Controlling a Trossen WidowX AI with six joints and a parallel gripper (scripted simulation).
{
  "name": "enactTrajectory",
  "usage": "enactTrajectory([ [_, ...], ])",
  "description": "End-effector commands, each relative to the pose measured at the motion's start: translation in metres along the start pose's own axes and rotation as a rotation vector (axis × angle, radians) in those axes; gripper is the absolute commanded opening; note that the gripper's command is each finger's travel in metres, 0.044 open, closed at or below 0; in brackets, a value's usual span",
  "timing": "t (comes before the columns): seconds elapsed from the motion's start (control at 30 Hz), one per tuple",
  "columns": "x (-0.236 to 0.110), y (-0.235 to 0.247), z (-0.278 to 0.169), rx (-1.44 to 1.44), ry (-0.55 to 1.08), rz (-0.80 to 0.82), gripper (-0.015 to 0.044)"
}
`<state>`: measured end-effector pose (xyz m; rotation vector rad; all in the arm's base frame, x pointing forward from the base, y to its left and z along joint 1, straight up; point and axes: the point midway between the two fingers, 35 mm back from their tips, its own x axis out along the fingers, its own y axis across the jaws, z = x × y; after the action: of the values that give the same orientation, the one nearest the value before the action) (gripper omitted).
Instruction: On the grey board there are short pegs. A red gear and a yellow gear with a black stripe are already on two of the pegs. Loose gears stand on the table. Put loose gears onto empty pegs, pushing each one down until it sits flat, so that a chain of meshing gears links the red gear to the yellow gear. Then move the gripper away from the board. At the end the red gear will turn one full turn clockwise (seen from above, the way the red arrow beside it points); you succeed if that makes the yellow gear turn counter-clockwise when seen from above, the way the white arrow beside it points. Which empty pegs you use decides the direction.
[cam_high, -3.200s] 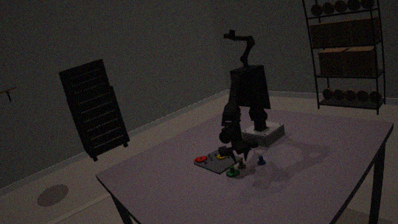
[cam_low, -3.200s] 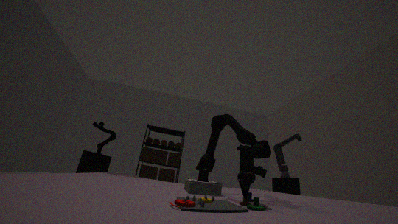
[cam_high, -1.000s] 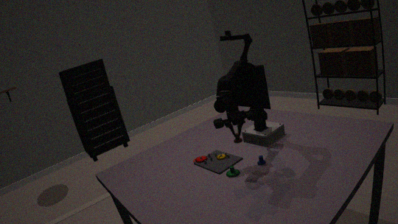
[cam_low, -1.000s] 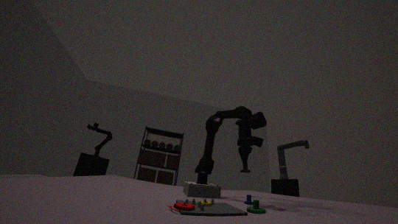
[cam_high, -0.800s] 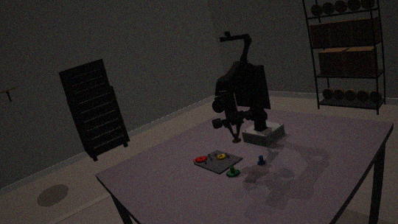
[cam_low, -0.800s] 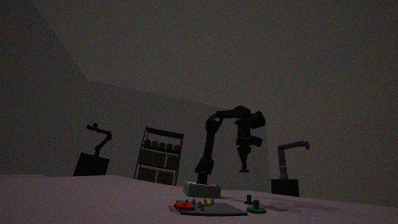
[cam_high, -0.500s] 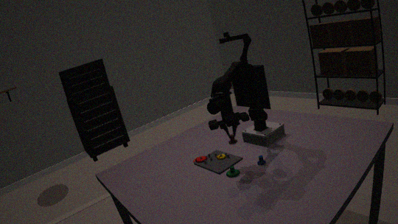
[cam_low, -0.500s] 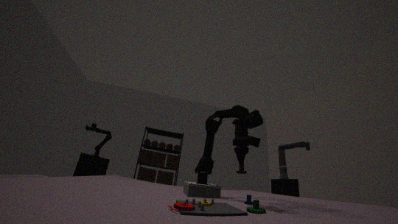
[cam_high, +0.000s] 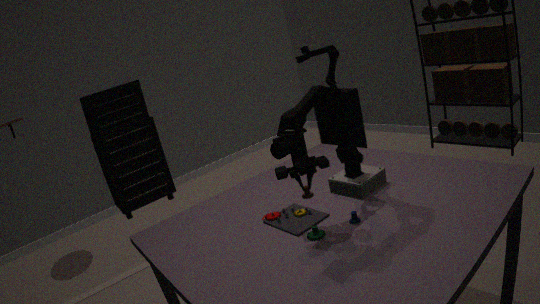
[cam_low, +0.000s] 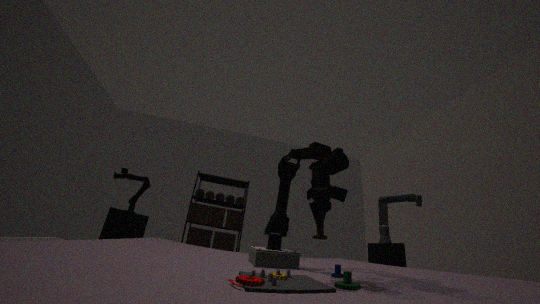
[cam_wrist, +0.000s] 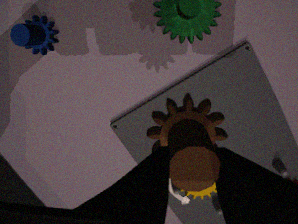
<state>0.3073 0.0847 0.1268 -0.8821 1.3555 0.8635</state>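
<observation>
Two loose gears stand on the counter (cam_high: 240, 250) (cam_low: 150, 255) (cam_wrist: 75, 100) as we look: a green gear (cam_high: 315, 234) (cam_low: 347, 285) (cam_wrist: 192, 22) just beside the grey board (cam_high: 300, 227) (cam_low: 300, 285) (cam_wrist: 235, 90), and a smaller blue gear (cam_high: 354, 220) (cam_low: 337, 274) (cam_wrist: 44, 35) farther from it. Each has an upright knob on top. We have a third, an orange-brown gear (cam_high: 307, 195) (cam_low: 320, 237) (cam_wrist: 187, 112), up in the air in our pincer (cam_high: 307, 189) (cam_low: 320, 227) (cam_wrist: 190, 156); the fingers are closed on its knob, and its toothed disc hangs below them, touching neither board nor counter. In the wrist view we see it overlapping the board, with part of the yellow gear (cam_high: 300, 212) (cam_low: 280, 276) (cam_wrist: 202, 192) peeking out past the knob.

On the board, the red gear (cam_high: 272, 216) (cam_low: 250, 280) sits near one corner, and the yellow gear sits apart from it. Between and around them we see short bare pegs, so the chain is not linked. A white arrow (cam_wrist: 179, 194) curves beside the yellow gear, and a red arrow (cam_low: 235, 284) shows beside the red one. Our arm (cam_high: 299, 112) (cam_low: 283, 195) rises from a pale base block (cam_high: 345, 189) (cam_low: 275, 260) on the counter. The light is dim and grainy, so we cannot make out every peg.
</observation>
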Motion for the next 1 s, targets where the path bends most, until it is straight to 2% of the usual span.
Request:
enactTrajectory([
  [0.0,0.006,-0.006,-0.007,-0.003,0.005,0.005,0.0000],
  [0.97,0.030,-0.052,-0.060,-0.005,0.008,0.002,0.0000],
])
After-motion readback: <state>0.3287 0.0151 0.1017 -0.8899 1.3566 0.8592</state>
